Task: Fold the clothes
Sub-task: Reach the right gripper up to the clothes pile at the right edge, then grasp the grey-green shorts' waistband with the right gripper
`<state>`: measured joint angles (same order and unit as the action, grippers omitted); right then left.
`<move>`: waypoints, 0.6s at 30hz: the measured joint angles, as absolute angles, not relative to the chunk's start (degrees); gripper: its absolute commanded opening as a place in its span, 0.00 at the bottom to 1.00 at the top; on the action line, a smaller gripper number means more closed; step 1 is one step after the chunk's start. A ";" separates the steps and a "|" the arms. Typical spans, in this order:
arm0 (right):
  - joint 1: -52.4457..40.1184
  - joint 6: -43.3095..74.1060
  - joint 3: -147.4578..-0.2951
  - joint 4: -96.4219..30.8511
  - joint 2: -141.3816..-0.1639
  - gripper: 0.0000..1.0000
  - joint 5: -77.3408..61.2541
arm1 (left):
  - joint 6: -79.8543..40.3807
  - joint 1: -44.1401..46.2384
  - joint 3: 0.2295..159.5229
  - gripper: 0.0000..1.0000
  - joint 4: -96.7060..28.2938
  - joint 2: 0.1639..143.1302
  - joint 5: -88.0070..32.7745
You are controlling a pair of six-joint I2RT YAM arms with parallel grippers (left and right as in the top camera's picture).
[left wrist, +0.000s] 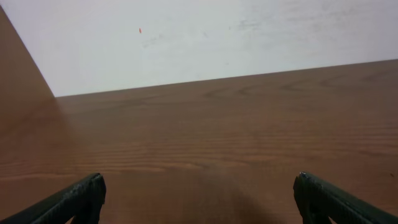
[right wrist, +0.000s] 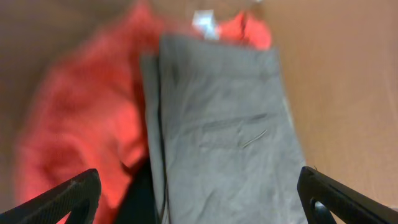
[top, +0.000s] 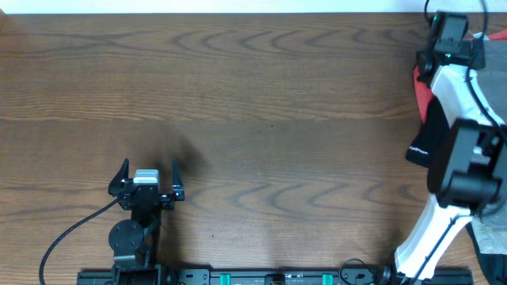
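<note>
Seen past the right claw (right wrist: 202, 199): spread wide, with nothing held inside. Hanging just above some flat grey-olive cotton shorts (right wrist: 224, 130), lying on top of the pile at the far right of the table. Easy to go wrong from here by coming down and pinching more than one layer, or by catching the red-orange cloth (right wrist: 81, 124) along with the grey, since so close and partly underneath. Could also drag the whole heap sideways, with everything loose and soft on smooth wood. Blurry too, so hard to pick out a clean edge to grab. On the shorts: smooth weave, a stitched pocket line, a few small creases, straight sides. Around them: rumpled, bunched red-orange folds, and a dark strip of black cloth (right wrist: 135, 199) down in the gap. Further out: a smooth brown wooden table (top: 261, 119) with wavy grain. Far across it, the left claw (top: 150, 168): wide open as well, empty, raised over bare wood, well apart from the clothes.
</note>
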<state>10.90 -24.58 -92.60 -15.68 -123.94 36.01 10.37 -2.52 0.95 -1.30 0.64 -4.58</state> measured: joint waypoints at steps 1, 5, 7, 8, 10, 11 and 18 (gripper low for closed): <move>11.29 -25.98 -92.60 -15.07 -126.17 0.99 37.19 | 10.35 -2.52 0.95 0.98 -1.32 0.64 -4.58; 11.92 -30.11 -92.64 -12.21 -132.40 0.99 42.02 | 10.35 -2.52 0.95 0.98 -1.32 0.64 -4.58; 11.90 -31.31 -92.97 -11.20 -132.73 1.00 43.31 | 10.37 -2.52 0.95 0.98 -1.32 0.64 -4.60; 11.94 -31.59 -92.97 -10.83 -132.90 1.00 43.77 | 10.37 -2.52 0.95 0.98 -1.32 0.64 -4.60; 12.05 -32.21 -93.06 -9.76 -133.51 1.00 45.10 | 10.37 -2.52 0.95 0.98 -1.32 0.64 -4.60; 12.05 -32.34 -93.08 -9.47 -133.67 0.97 45.52 | 10.37 -2.52 0.95 0.98 -1.32 0.64 -4.60; 12.08 -32.38 -93.78 -9.19 -134.43 0.95 46.59 | 10.37 -2.52 0.95 0.98 -1.32 0.64 -4.60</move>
<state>12.08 -32.38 -93.78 -9.19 -134.43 46.59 10.37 -2.52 0.95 -1.32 0.64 -4.60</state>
